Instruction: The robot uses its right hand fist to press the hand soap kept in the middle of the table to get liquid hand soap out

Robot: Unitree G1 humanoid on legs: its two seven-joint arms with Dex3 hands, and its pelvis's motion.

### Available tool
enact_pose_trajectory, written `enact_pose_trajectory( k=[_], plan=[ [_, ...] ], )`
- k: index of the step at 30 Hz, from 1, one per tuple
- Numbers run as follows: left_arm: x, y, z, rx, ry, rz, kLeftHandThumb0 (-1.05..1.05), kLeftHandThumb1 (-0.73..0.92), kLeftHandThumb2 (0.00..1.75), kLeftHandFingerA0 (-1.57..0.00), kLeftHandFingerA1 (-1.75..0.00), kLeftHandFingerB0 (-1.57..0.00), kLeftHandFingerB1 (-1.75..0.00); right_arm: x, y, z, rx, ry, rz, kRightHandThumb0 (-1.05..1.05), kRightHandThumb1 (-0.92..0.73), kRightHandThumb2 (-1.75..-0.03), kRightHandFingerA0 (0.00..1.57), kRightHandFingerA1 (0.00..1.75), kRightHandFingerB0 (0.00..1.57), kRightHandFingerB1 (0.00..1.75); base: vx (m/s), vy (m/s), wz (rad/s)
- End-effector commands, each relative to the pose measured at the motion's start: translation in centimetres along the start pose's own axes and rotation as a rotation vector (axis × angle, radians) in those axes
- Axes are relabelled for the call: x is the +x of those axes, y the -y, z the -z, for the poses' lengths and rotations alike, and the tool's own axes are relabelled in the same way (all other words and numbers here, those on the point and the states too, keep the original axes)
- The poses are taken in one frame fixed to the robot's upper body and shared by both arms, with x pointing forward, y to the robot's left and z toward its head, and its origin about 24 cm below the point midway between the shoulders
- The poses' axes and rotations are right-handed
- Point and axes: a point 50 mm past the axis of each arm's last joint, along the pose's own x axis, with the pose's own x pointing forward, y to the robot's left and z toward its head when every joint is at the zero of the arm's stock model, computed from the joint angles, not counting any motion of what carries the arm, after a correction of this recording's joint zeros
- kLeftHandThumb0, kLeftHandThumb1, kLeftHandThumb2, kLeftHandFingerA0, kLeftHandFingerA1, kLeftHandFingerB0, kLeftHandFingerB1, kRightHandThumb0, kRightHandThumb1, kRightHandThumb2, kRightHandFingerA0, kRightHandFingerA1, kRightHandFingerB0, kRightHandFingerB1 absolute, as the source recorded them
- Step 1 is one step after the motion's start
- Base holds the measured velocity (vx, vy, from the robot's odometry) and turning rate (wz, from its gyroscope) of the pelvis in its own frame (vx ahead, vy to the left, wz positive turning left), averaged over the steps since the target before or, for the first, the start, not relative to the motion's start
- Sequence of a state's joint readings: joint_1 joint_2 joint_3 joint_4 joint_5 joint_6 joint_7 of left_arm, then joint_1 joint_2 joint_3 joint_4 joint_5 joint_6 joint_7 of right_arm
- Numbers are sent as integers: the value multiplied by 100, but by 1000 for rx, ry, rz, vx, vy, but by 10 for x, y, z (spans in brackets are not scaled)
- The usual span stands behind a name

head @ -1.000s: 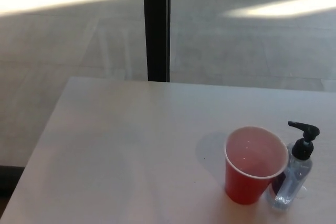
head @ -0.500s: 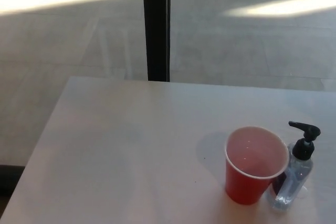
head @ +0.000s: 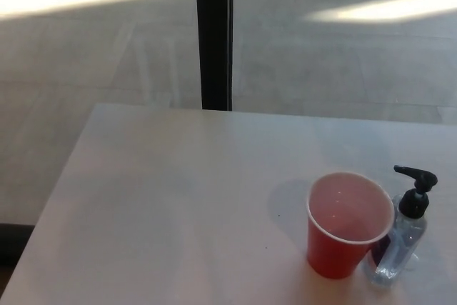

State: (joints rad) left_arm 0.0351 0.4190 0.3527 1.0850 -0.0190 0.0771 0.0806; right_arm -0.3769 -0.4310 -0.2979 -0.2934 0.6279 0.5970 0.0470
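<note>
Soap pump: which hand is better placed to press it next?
Right, probably. The soap bottle stands at the table's right side, with the red cup on its left blocking a left-side approach. Neither hand is in view.

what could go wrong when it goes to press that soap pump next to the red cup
1. The red cup stands right against the soap bottle, so a fist coming down could clip the rim and tip it.
2. The pump head is small and the bottle narrow; an off-centre press might topple it.
</note>
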Motion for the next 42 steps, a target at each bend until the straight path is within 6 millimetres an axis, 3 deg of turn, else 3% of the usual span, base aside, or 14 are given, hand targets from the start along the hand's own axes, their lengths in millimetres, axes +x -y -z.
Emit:
enact_pose_trajectory(
  k=[1,4,9,11,12,18,22,29,33,35,36,42],
  plan=[
    [1,-11,-3,14,-4,-46,-23,46,98,-70,-85,-46,-73,-3,-9,19,28,-120,-66,-15,-60,-122,100,175,69,161,0,0,0],
    [1,-11,-4,6,-7,-45,-24,51,90,-70,-87,-47,-75,-3,-11,27,12,-147,-100,-12,-57,-128,99,175,67,164,0,0,0],
    [1,-11,-3,1,-6,-50,-22,46,97,-73,-88,-47,-74,-3,-15,38,-11,-191,-110,-15,-54,-129,98,175,67,166,0,0,0],
    [1,-12,-4,2,-8,-48,-22,51,91,-71,-88,-49,-75,-3,-16,40,-20,-195,-118,-16,-54,-129,98,175,67,167,0,0,0],
    [1,-12,-3,-1,0,-42,-23,46,99,-70,-86,-48,-74,-3,-17,42,-28,-210,-113,-17,-54,-127,97,175,66,167,0,0,0],
    [1,-12,-5,11,7,-40,-24,51,92,-72,-90,-52,-77,-2,-21,43,-20,-210,-125,-18,-53,-130,99,175,70,163,0,0,0],
    [1,-12,-4,3,2,-41,-24,46,99,-69,-85,-50,-75,-2,-24,44,-20,-214,-122,-17,-53,-128,100,175,74,159,0,0,0],
    [1,-12,-2,-3,1,-43,-24,51,92,-70,-89,-47,-76,-5,-25,47,-23,-222,-123,-15,-54,-129,99,175,73,163,0,0,0],
    [1,-12,-3,25,-5,-48,-24,51,91,-71,-87,-50,-76,-7,-25,50,-13,-225,-129,-15,-54,-127,100,175,75,158,0,0,0],
    [1,-12,-3,10,-10,-52,-24,47,97,-72,-86,-44,-72,-7,-26,52,0,-230,-126,-15,-55,-128,101,175,80,149,0,0,0],
    [1,-11,-3,8,-4,-46,-24,51,91,-70,-88,-45,-75,-8,-25,52,0,-235,-125,-15,-55,-128,101,175,79,150,0,0,0],
    [1,-11,-4,17,0,-45,-24,51,93,-73,-91,-48,-76,-12,-26,58,-16,-253,-124,-16,-53,-129,99,175,71,160,0,0,0]
  ],
)
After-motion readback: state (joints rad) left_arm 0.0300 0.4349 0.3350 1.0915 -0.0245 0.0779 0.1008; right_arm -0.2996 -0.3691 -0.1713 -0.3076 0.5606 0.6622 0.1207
